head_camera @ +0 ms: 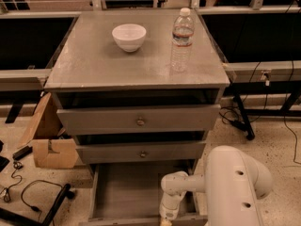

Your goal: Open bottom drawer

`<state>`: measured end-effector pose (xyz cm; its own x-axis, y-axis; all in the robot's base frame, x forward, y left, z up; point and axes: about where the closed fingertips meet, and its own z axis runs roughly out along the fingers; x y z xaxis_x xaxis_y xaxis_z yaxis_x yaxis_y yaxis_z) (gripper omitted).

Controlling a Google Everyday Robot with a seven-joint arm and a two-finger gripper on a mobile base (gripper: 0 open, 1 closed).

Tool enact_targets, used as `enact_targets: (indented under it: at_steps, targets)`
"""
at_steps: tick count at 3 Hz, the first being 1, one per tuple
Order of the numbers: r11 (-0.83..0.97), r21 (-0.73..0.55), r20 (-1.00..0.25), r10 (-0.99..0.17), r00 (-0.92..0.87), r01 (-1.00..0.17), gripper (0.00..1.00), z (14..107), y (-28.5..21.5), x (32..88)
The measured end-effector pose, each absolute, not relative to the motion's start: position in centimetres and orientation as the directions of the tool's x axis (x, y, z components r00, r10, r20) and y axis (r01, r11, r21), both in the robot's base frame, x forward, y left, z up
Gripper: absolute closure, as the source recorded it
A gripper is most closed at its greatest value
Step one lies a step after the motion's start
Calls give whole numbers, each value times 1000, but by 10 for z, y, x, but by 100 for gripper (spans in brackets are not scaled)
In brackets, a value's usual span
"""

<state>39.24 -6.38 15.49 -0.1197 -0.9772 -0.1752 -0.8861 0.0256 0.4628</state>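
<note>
The bottom drawer (127, 189) stands pulled out at the cabinet (94, 65) base, its front cut off by the frame edge. The gripper (164, 219) sits at that front, largely cropped; grip state cannot be told.

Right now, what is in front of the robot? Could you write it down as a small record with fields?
furniture: grey cabinet with three drawers
on top: white bowl; upright bottle to the bowl's right
top drawer: pushed in
middle drawer: pushed in
bottom drawer: pulled out
gripper: low at the bottom drawer's front edge, right of centre
floor: cardboard box left of the cabinet
</note>
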Motion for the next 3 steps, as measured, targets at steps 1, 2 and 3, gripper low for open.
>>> enact_targets:
  at_steps: [1, 2, 3]
  targets:
    - [26, 463, -175, -977, -120, -886, 81, 155, -64, 392]
    - [26, 463, -175, -977, -120, -886, 58, 155, -64, 392]
    - [26, 463, -175, -977, -120, -886, 35, 155, -64, 392]
